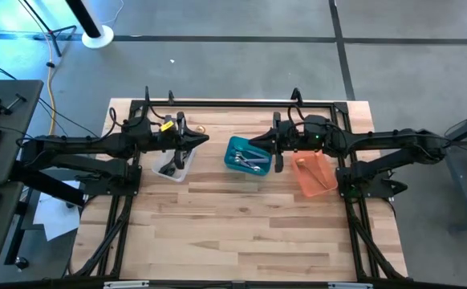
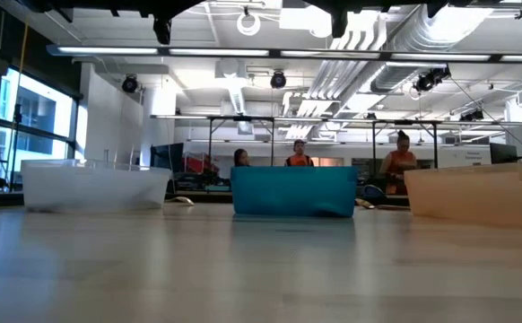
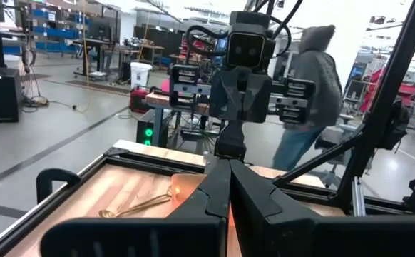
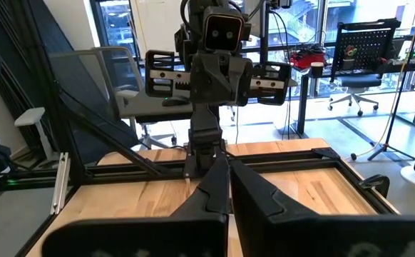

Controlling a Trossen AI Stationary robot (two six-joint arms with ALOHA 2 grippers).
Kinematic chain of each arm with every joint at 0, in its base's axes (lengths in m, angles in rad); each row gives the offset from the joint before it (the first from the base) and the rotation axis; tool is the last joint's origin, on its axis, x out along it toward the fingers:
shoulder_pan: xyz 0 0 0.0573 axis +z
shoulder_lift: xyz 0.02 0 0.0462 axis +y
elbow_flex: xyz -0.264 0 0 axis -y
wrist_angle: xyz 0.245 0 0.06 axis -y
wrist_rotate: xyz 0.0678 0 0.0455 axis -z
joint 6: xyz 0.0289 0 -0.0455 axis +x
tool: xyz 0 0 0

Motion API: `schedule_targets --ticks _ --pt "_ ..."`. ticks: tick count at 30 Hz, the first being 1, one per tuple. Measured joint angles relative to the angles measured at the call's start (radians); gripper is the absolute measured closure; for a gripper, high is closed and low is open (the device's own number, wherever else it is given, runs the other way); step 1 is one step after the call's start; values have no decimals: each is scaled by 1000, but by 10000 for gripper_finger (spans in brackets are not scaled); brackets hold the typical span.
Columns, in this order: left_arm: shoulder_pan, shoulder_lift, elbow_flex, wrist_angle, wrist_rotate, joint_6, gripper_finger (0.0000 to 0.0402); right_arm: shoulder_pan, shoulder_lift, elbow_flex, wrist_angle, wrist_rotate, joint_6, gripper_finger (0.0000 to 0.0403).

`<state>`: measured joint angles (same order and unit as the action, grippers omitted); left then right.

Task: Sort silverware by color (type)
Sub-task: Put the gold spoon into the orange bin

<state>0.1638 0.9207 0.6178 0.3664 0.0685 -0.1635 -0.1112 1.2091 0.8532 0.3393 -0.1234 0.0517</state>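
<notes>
The left gripper (image 1: 204, 140) hangs clenched and empty over the clear bin's (image 1: 174, 164) inner end near the surface's far edge, facing the right gripper (image 1: 257, 143), likewise clenched on nothing above the teal bin (image 1: 235, 149). Some of the silverware is already binned: dark pieces (image 1: 169, 167) in the clear bin, silver pieces (image 1: 249, 161) in the teal one, a gold spoon (image 3: 132, 207) in the orange bin (image 1: 312, 175). These thin, stiff, light, slick utensils would likely be best pinched mid-handle, across the narrow width.
</notes>
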Motion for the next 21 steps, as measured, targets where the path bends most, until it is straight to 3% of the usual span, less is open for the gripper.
schedule_targets --ticks 21 --pt "0 0 0 0 0 0 402 0 2 -1 -29 16 -3 403"
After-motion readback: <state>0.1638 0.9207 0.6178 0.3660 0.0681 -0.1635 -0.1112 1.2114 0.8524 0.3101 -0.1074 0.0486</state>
